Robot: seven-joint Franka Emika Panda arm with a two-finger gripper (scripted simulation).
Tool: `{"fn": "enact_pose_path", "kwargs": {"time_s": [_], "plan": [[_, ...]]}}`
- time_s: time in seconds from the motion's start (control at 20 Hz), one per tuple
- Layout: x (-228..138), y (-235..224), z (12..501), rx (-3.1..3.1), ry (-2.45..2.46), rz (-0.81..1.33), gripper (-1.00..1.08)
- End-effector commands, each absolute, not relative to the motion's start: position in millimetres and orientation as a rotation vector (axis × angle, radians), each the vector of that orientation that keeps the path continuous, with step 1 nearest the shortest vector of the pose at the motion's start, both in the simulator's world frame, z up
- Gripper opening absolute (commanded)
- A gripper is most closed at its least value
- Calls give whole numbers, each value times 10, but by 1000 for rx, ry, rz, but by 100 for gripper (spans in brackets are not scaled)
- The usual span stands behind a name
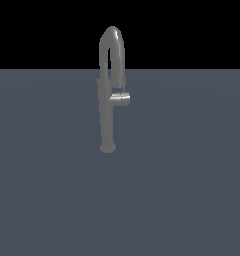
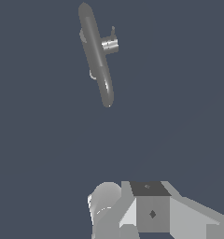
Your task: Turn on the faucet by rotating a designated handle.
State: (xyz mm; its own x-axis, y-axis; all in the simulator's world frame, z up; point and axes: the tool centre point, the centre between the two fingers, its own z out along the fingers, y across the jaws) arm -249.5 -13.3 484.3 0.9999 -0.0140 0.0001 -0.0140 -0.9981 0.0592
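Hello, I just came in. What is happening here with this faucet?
A simulated robot arm is meant to turn on the faucet by rotating its handle, the short stub on the side of the column. Nothing is touching the faucet yet. In the wrist view the faucet is seen from above, well apart from the arm's own parts. The gripper does not appear in the exterior view, and its fingers cannot be made out.

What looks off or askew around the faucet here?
Nothing stands out. The tall grey metal gooseneck faucet stands upright on the flat floor, its stubby grey cylindrical handle sticking out level towards the exterior view's right. Nothing spilled or broken shows.
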Motion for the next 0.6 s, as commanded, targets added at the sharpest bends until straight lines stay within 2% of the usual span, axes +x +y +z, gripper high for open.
{"fn": "enact_pose_path", "kwargs": {"time_s": [0.0,0.55], "plan": [[-2495,-133,4843,3082,-22,-1,-100],[-2352,-95,4832,3117,-77,-73,-100]]}}
